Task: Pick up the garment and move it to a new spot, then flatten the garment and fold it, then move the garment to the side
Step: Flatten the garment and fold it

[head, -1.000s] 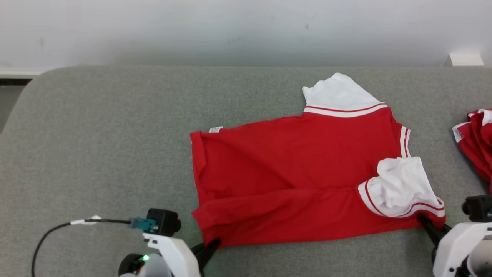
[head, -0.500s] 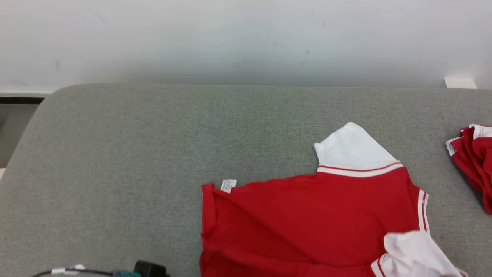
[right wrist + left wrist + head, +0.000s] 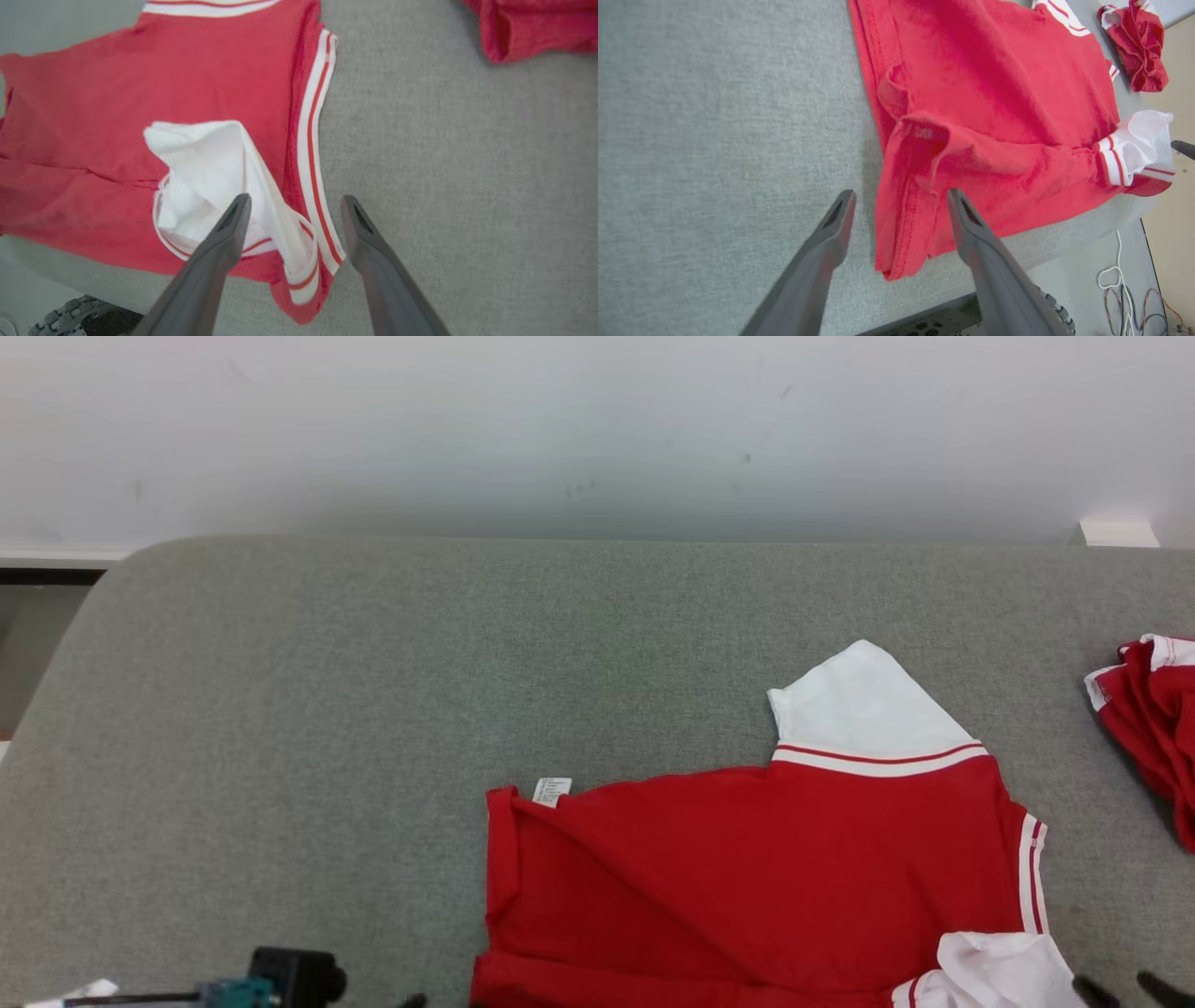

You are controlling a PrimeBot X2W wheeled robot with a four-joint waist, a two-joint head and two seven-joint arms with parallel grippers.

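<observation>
Garments two: spread garment (image 3: 766, 877), bunched garment (image 3: 1153, 728); left claw (image 3: 900, 193), right claw (image 3: 295, 199).

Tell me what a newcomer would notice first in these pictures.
The bright red T-shirt with white sleeves, spread on the grey padded surface, grabs the eye first. Next comes a second red garment, crumpled at the surface's right edge. The left pincer stands open over the shirt's near hem corner, the right pincer open over its bunched white sleeve.
</observation>
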